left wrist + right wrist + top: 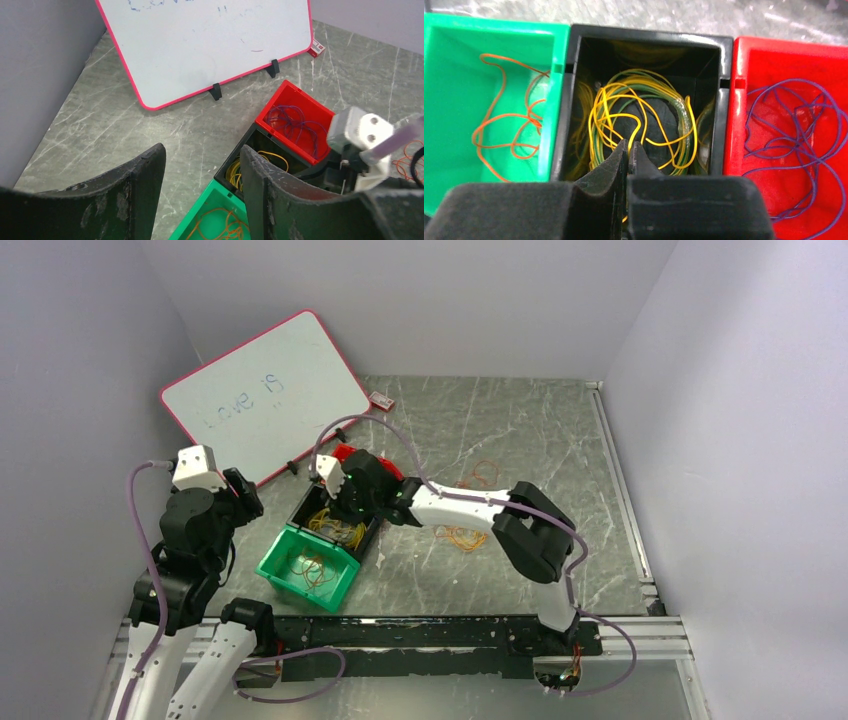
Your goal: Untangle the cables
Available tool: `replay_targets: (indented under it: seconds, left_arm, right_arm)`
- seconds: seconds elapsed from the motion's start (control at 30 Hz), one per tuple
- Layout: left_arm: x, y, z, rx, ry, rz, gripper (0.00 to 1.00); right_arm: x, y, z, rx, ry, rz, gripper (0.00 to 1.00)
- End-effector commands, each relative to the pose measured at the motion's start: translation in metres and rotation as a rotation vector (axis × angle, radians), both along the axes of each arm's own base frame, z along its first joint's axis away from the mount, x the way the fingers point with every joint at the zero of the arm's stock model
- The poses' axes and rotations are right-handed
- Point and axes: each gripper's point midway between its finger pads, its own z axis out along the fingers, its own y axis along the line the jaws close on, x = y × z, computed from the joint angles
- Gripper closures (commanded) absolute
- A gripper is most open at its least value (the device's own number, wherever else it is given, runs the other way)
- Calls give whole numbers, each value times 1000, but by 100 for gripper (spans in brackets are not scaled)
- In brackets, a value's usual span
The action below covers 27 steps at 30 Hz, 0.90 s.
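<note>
A grey marbled worktop (520, 430) is boxed in by pale lavender walls on three sides.

At 9 o'clock the left gripper (202, 160) hangs above the worktop near the left wall. Its jaws stand wide apart, with nothing between them and bare worktop below. At 11 o'clock a pink-framed whiteboard (265, 390) leans at the back, close to the red bin.

Near the centre, three open plastic bins touch side to side in a slanted row. The green square plastic bin (449, 75) is nearest the arm bases and holds a few orange cable loops (506, 117). The black square plastic bin (649, 37) in the middle holds a bundle of yellow cable loops (639, 122) with some green strands. The red square plastic bin (774, 65) is farthest back and holds purple cable loops (794, 130).

The right gripper (629, 150) reaches over from 4 o'clock and dips into the black bin. Its jaws are pressed together among the yellow cable loops, with a sliver of yellow showing in the seam between them.

Just right of the bins, loose orange cable loops (462, 536) lie flat on the worktop. Open worktop lies beyond them, as far as a metal rail (620, 490) along the 3 o'clock edge.
</note>
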Motion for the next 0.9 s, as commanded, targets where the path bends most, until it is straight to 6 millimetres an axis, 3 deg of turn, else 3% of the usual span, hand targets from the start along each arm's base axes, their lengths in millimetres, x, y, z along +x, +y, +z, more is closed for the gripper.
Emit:
replay_targets:
  seconds: [0.0, 0.13, 0.3, 0.57, 0.87]
  left_arm:
    - [4, -1, 3, 7, -16, -12, 39]
    - [4, -2, 3, 7, -16, -14, 39]
    - [4, -2, 2, 7, -14, -15, 39]
    - [6, -5, 4, 10, -8, -35, 38]
    - [10, -17, 10, 9, -5, -106, 34]
  right_arm:
    - [8, -1, -21, -74, -32, -43, 100]
    - [11, -5, -30, -103, -33, -73, 98]
    - [12, -7, -31, -109, -28, -87, 85]
    - [7, -5, 16, -16, -34, -91, 65]
    - [-3, -35, 45, 5, -36, -152, 51]
